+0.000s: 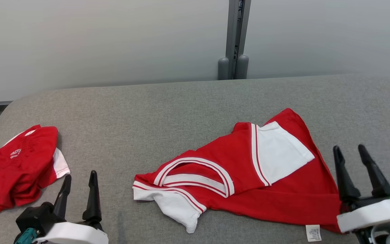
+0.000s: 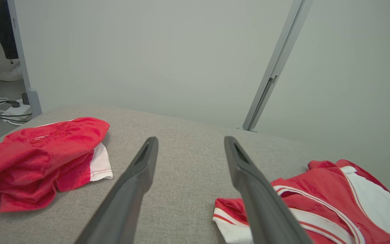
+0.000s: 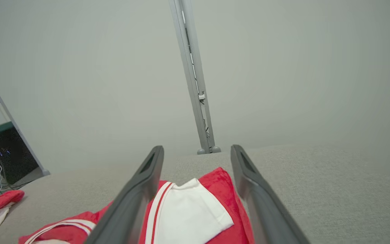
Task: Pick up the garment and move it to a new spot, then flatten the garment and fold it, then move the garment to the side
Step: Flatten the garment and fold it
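Grey fabric table (image 1: pixel 181 101) stretches across the scene, backed by a pale wall (image 1: pixel 96 37) split by an upright grey post (image 1: pixel 234 37). At the far left of the table lies a red bundle (image 1: pixel 22 166) of cloth with white trim, loosely folded over on itself. It looks like a garment already dealt with and parked aside, well apart from everything else. Just right of it, near the front edge, the left gripper (image 1: pixel 80 176) points up the view with its two dark fingers spread and nothing between them. It is probably waiting its turn. Right of centre is the task's garment, a red and white shirt (image 1: pixel 242 166). It lies mostly spread but skewed, with the striped neckline facing the left gripper, one white sleeve sticking out at the front and the other lying flat on top. It appears laid out but not yet smoothed or folded. A small white care label (image 1: pixel 312 233) sticks out at its front hem. At the shirt's right edge the right gripper (image 1: pixel 350 149) hovers with its fingers apart and holding nothing, seemingly placed to take the hem. It is not touching the cloth.
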{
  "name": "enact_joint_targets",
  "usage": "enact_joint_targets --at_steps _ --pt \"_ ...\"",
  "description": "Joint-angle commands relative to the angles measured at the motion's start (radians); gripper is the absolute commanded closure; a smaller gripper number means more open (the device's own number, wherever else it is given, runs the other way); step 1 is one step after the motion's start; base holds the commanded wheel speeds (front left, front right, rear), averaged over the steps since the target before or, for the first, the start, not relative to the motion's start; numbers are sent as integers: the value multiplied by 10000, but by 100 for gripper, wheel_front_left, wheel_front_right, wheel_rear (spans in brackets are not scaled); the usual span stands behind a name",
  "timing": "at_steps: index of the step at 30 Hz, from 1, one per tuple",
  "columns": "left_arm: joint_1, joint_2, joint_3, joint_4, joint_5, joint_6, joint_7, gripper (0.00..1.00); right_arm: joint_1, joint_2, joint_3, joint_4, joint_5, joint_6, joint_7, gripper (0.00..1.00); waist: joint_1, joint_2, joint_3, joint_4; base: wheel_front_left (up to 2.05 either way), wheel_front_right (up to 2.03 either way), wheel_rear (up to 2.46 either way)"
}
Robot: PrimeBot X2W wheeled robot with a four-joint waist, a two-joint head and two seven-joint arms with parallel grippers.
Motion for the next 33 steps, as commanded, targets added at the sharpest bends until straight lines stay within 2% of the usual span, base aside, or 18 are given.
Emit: enact_joint_targets --at_steps 1,6,14,18,26,33 --pt "116 12 -33 29 -66 18 -68 0 133 -71 144 222 -178 1 -208 0 0 0 21 12 0 0 0" --pt "17 -93 -180 145 -47 34 -155 0 59 87 466 943 -401 1 -503 0 0 0 27 56 0 0 0" --pt "4 -8 -391 359 -87 -46 197 0 -200 -11 732 1375 -411 1 -583 0 0 0 -5 39 0 0 0" --pt "40 135 -688 521 -223 -246 1111 0 -287 -41 770 1473 -425 1 -620 0 0 0 -27 -13 0 0 0" --pt "-494 639 -1785 1316 -300 -889 3904 0 -553 -92 890 1572 -454 1 -640 0 0 0 117 -332 0 0 0" --pt "-1377 762 -2135 2190 -456 -1145 4565 0 -810 -91 1046 1650 -460 1 -665 0 0 0 488 -769 0 0 0"
